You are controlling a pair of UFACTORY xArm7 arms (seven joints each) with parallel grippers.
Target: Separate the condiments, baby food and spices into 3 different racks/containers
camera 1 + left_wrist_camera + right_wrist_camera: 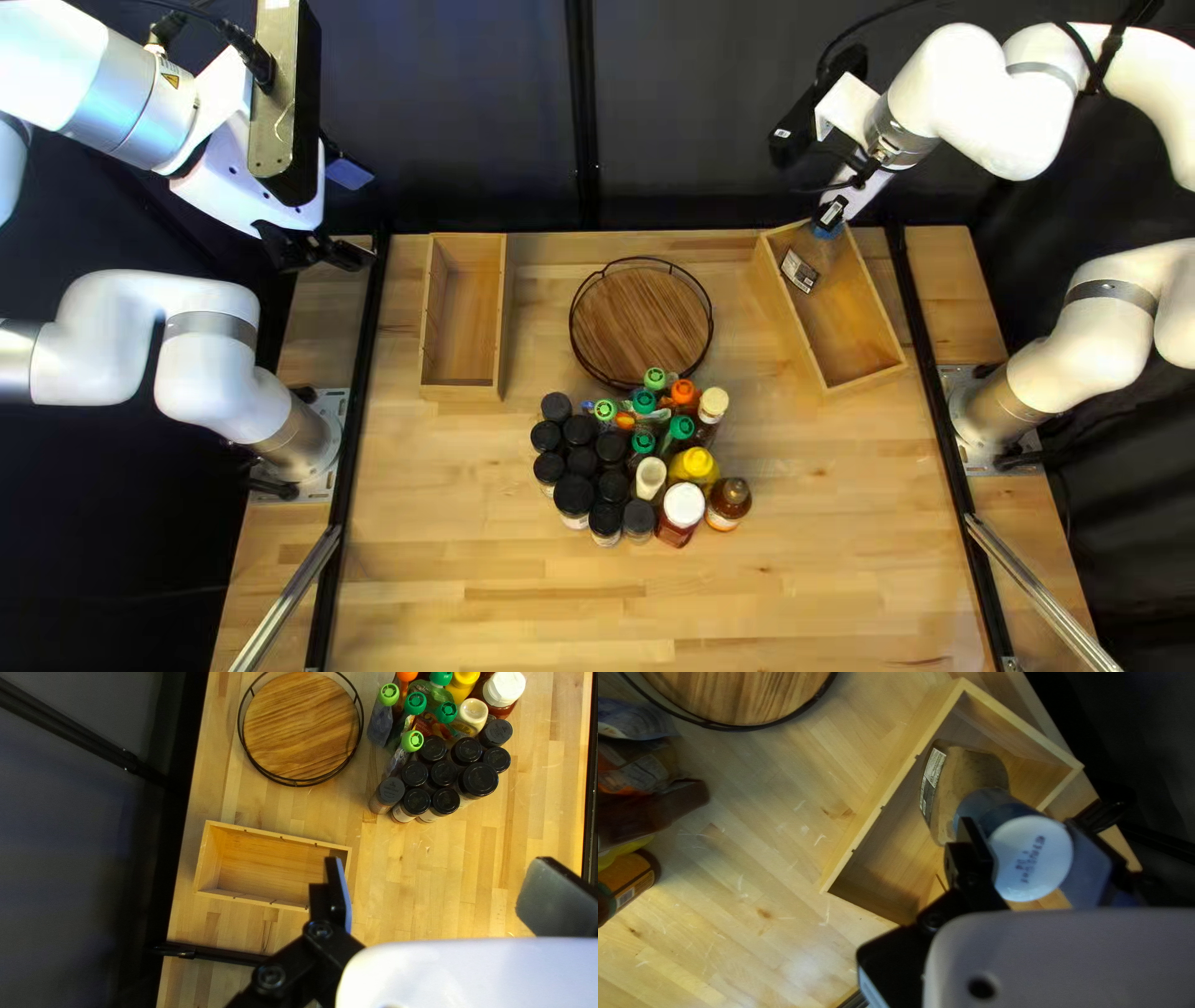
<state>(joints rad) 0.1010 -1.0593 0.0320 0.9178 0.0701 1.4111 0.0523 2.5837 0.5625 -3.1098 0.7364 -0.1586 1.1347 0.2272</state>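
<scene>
Our right gripper (pixel 1031 830) clamps a blue-capped container (pixel 1027 862) at the box (pixel 859 326) two o'clock from our largely unsorted pile (pixel 580 462), left gripper (pixel 439 880) open.

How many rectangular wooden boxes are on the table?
2. In the top left view, one box stands left of the round tray, the other box right of it.

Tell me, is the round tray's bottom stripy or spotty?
Stripy: the tray's bottom has brown wood grain, clearest in the left wrist view.
</scene>
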